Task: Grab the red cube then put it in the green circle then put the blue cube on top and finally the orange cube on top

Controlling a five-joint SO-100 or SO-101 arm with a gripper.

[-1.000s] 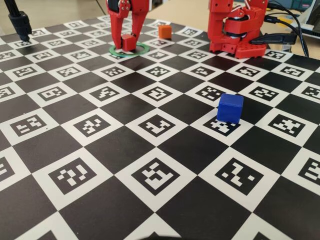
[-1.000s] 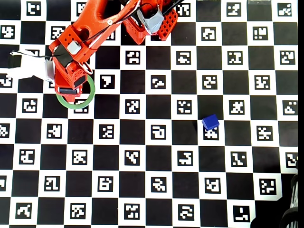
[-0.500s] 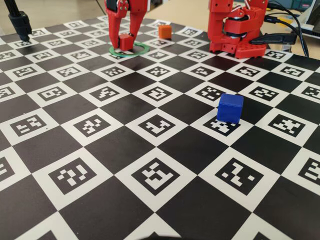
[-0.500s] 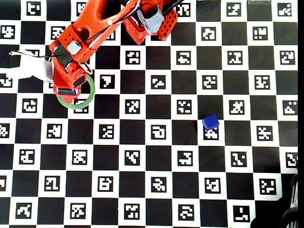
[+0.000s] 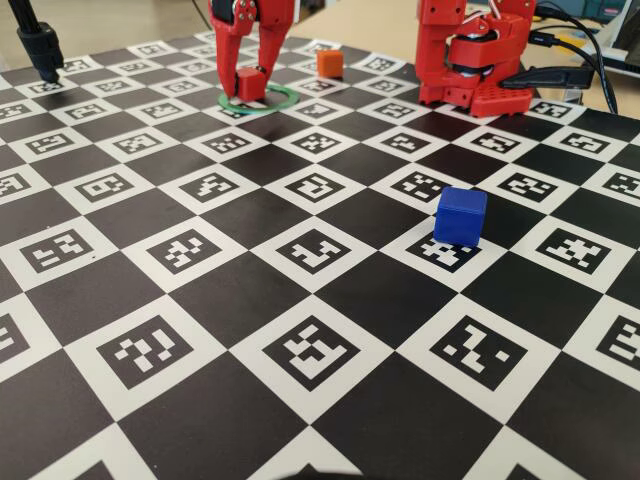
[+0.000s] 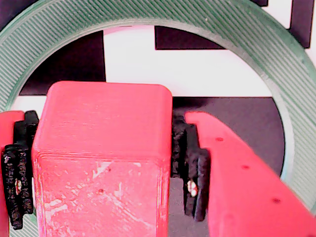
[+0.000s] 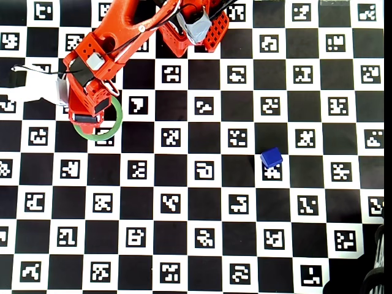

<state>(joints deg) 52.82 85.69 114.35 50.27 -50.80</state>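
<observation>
- While the two-finger red gripper point(image 5: 250, 88) pinches the small matte red cube point(image 5: 249, 82), both black pads pressed on its sides in the wrist view, the cube now sits slightly higher than a second ago, when it looked down inside the ring.
- From half a second ago to now, almost nothing has moved; the arm looks paused over the spot.
- The thin flat green circle point(image 5: 285, 96) lies far left on the checkerboard mat point(image 5: 320, 350). In the wrist view the cube point(image 6: 101, 163) is framed by the ring point(image 6: 266, 64), sitting left of centre, but I cannot tell whether it touches the mat.
- My read: the release has not happened, so step one is not done. The small lift could be a re-seat or a correction.
- The small matte deep-blue cube point(image 5: 460, 215) sits near right, well apart from the ring; the overhead view agrees point(image 7: 271, 157).
- The small matte orange cube point(image 5: 329, 62) sits far, just right of the ring, untouched.
- Next need, as a guess: lower, spread the fingers, back off straight up.
</observation>
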